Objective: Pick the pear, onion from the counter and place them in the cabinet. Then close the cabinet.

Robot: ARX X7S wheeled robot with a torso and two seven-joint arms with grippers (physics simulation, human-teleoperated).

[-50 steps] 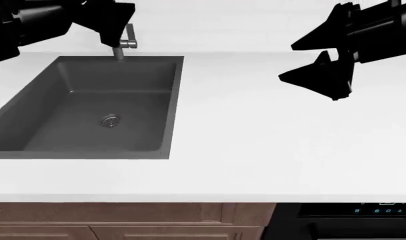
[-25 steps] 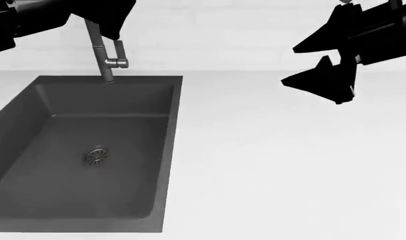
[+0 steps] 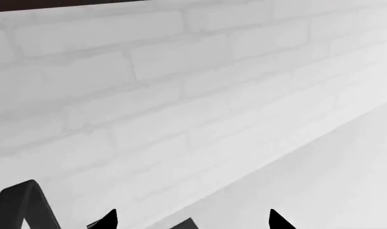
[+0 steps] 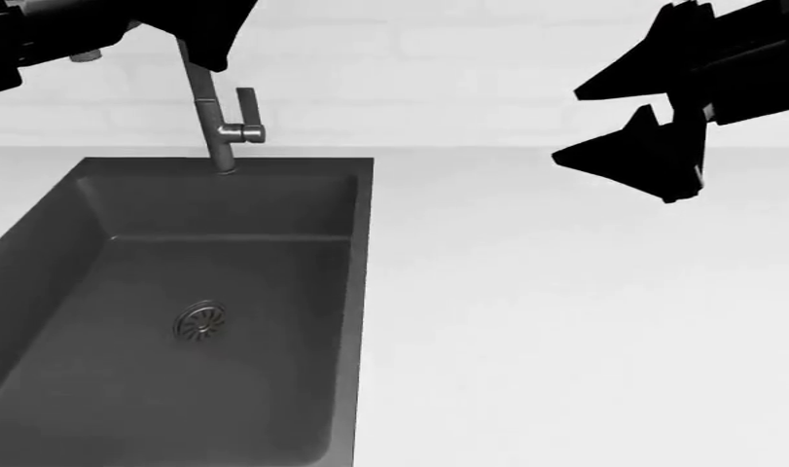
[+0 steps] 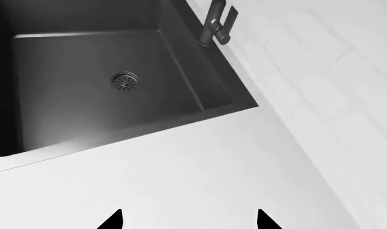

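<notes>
White surface: counter (image 4: 563, 321) runs broad and plain from the sink out to the right; bare white where it shows.
Sink: dark grey rectangular basin (image 4: 56, 389) set into the counter at the left, round metal drain (image 4: 199, 322) on its floor.
Faucet: grey metal stem (image 4: 216, 126) with a side lever, standing at the sink's far edge, against the white brick wall (image 4: 433, 58).
Left gripper: black, high at far left above the faucet in the head view (image 4: 219, 34); in the left wrist view only fingertips (image 3: 110, 219) show, pointing at the brick wall; tips stand apart, nothing between them.
Right gripper: black, raised over the counter at far right (image 4: 654, 122); two fingers spread with a clear gap, holding nothing. The right wrist view shows two tips (image 5: 113, 222) apart above bare counter, sink and faucet beyond.
Pear: not seen in any view.
Onion: not seen in any view.
Cabinet: only a dark strip of its lower edge in view, along the top of the left wrist view.
</notes>
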